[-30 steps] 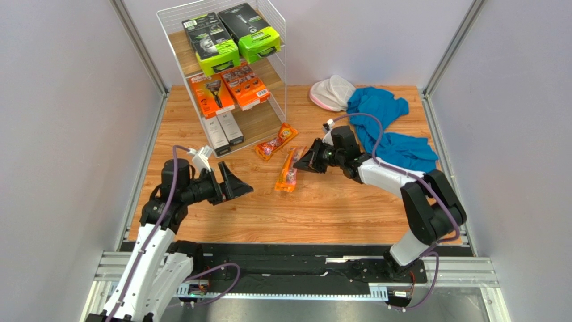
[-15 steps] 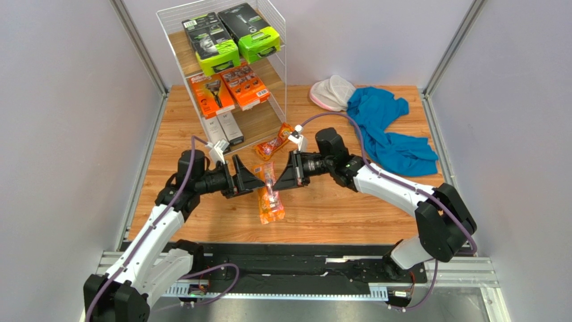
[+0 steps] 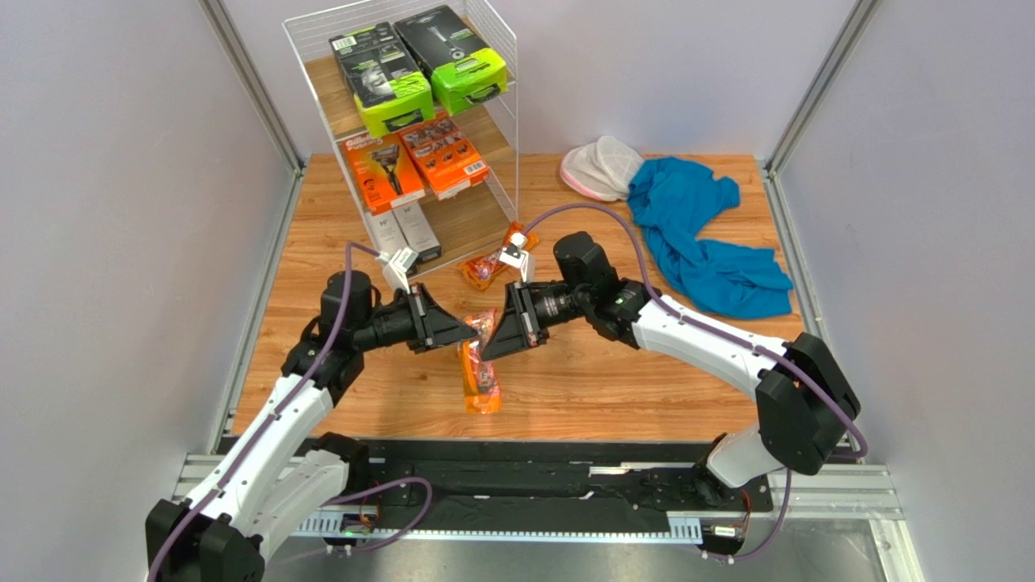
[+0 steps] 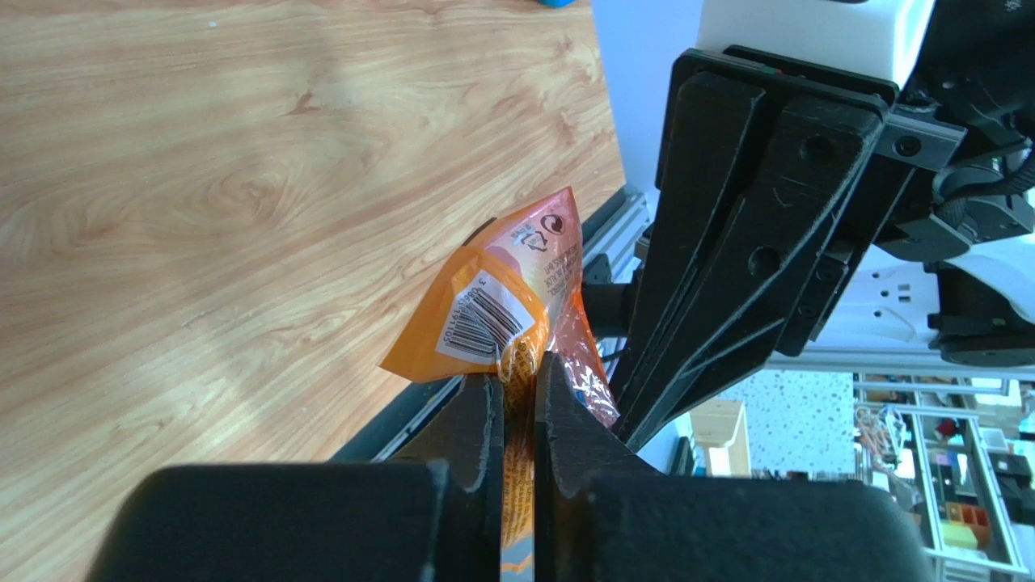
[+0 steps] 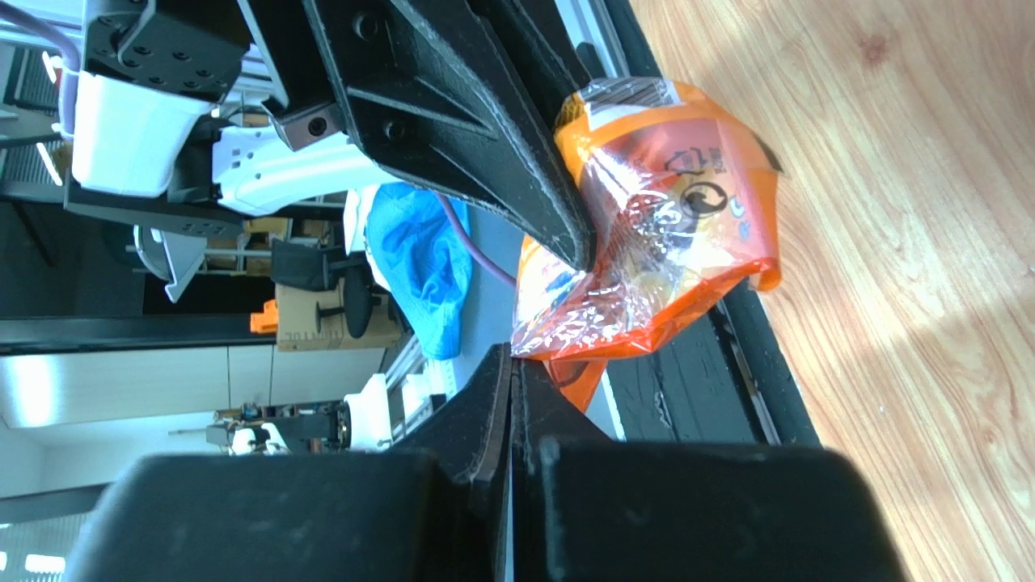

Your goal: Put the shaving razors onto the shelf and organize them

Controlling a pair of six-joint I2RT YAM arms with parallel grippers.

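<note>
An orange soft pack of shaving razors (image 3: 481,378) hangs above the table between both grippers. My left gripper (image 3: 467,330) is shut on its one end, with the barcode side (image 4: 496,312) just past the jaws (image 4: 519,374). My right gripper (image 3: 488,349) faces it from the right and is shut on the pack's other edge (image 5: 656,237) at its tips (image 5: 512,359). A second orange soft pack (image 3: 501,257) lies on the table by the shelf (image 3: 476,221). The shelf holds two black-and-lime packs (image 3: 419,67) on top and two orange boxes (image 3: 413,164) on the middle tier.
Two slim grey-white boxes (image 3: 405,234) stand on the shelf's lowest tier. A blue cloth (image 3: 705,230) and a white-pink pad (image 3: 599,167) lie at the back right of the wooden table (image 3: 608,376). The black rail (image 3: 547,467) runs along the near edge.
My left gripper has come in from the left and shut on the soft pack that the right gripper carried over. My right gripper has shifted left with it.
</note>
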